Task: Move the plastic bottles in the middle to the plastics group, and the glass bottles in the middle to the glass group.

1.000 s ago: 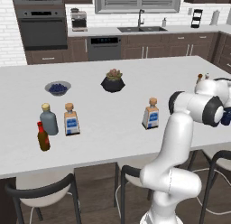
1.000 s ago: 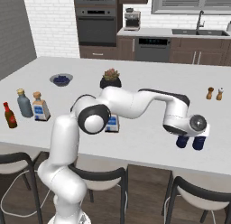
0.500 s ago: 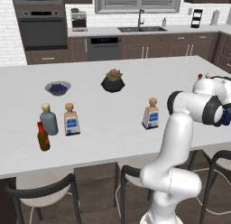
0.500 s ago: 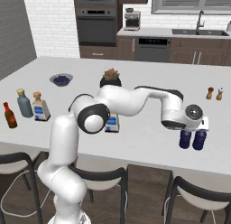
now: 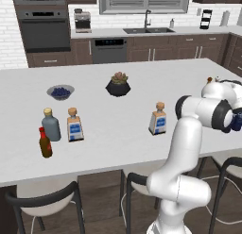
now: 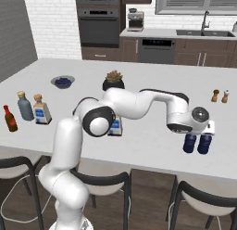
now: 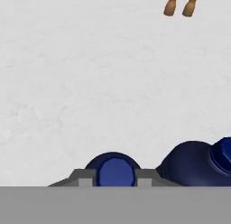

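My gripper is shut on the neck of a small dark blue plastic bottle near the counter's front right edge. In the hand view its blue cap sits between my fingertips. A second dark blue bottle of the plastics group stands right beside it, seen as a rounded body in the hand view. One clear labelled glass bottle stands mid-counter, partly behind my arm. Another labelled glass bottle stands at the left, next to the grey-blue bottle and the brown red-capped bottle.
A bowl of blueberries and a dark plant pot sit toward the back of the counter. Two small shakers stand behind the blue bottles. Stools line the near edge.
The hand with the blue bottle has barely shifted beside the other blue bottle. The grip is the same.
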You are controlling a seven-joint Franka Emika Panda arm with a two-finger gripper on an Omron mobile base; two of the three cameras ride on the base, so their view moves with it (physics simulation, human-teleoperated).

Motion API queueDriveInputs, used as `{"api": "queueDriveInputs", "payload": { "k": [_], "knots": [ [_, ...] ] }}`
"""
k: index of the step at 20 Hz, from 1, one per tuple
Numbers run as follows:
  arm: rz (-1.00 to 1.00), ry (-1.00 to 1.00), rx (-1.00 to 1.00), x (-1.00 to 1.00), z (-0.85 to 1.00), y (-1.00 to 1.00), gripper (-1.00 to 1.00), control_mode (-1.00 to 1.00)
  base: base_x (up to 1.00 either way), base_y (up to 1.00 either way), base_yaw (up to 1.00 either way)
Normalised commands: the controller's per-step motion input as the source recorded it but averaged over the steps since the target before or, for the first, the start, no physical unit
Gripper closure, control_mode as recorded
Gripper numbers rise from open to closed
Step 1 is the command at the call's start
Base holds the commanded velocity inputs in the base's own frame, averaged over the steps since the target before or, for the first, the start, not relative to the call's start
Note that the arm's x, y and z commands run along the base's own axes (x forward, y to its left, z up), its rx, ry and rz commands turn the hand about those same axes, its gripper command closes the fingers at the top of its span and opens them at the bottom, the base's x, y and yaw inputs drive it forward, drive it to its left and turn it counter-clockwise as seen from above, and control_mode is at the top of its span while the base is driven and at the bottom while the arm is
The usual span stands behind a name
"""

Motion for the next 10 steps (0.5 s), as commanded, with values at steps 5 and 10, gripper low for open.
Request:
{"api": "queueDriveInputs", "payload": {
  "k": [5, 10],
  "knots": [
    [0.0, 0.02, 0.01, 0.03, -0.17, -0.01, 1.0, -1.0, 0.0, 0.0, 0.0],
    [0.0, 0.0, 0.0, 0.0, 0.02, 0.0, -1.0, -1.0, 0.0, 0.0, 0.0]
  ]
}}
